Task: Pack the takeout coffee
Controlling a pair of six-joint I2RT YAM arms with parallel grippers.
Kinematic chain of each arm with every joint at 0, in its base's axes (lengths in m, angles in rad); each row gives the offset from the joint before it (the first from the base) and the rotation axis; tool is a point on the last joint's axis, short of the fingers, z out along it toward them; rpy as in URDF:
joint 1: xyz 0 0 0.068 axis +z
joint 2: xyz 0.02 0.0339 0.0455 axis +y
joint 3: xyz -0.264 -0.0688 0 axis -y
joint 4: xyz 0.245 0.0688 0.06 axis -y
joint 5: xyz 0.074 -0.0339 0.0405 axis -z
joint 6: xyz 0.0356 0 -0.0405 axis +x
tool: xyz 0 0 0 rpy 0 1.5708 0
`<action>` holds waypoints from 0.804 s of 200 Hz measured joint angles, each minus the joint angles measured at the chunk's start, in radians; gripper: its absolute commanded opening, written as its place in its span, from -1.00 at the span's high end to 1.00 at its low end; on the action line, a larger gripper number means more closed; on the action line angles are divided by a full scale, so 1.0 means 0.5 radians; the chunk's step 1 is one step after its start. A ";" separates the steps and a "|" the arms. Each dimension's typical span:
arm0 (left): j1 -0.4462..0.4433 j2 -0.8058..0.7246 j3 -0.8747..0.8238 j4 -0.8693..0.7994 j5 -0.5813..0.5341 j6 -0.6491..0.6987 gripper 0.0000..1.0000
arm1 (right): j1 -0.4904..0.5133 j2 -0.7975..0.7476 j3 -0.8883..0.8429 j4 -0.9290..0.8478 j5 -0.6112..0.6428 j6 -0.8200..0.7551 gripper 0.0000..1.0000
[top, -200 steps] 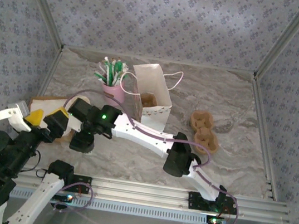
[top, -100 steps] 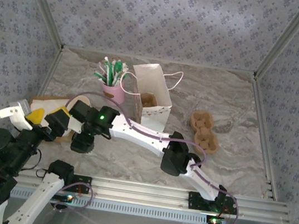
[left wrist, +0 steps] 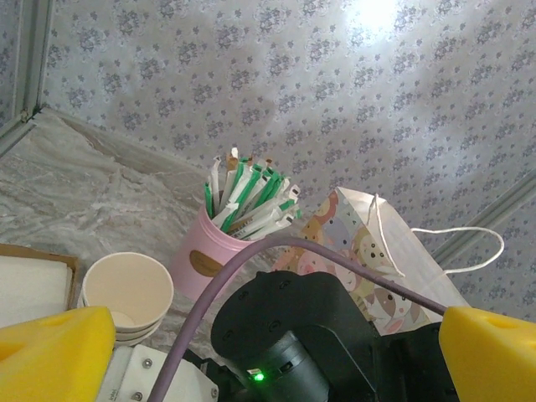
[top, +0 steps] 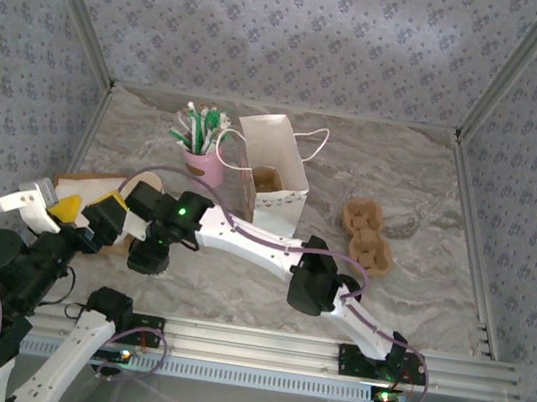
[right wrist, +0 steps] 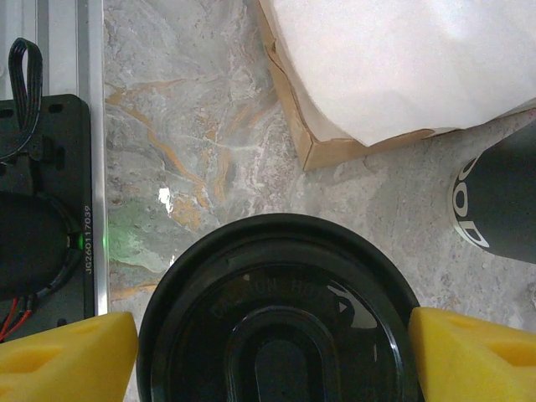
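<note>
The takeout coffee stands on the marble table, its round black lid seen from straight above in the right wrist view. My right gripper straddles it, and a yellow pad touches the lid's rim on each side. From above, the right arm reaches across to the left, with its gripper pointing down over the cup. My left gripper is wide open just left of the right wrist, its yellow fingertips far apart and holding nothing. The white paper bag stands open behind.
A pink cup of straws stands left of the bag, with lidless paper cups nearby. A cardboard box with white paper and a dark cylinder sit close to the coffee. Brown cup carriers lie to the right.
The right gripper's jaws have narrowed onto the lid. The left arm has stayed in place, still open.
</note>
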 measured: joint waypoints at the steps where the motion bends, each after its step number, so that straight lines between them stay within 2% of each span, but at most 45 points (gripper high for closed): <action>1: 0.000 0.000 0.000 0.000 0.000 0.000 -0.99 | 0.000 0.001 0.000 0.000 0.000 0.000 -0.67; 82: 0.000 0.000 -0.009 0.001 0.000 0.000 -0.99 | 0.003 0.006 0.000 0.005 0.003 0.000 -0.42; 129: 0.000 0.000 -0.020 0.004 0.000 -0.001 -0.99 | 0.027 -0.005 -0.014 0.008 0.062 0.015 -0.40; 161: 0.000 0.000 -0.021 0.005 0.000 -0.001 -0.99 | 0.047 -0.090 -0.142 0.026 0.130 0.086 -0.40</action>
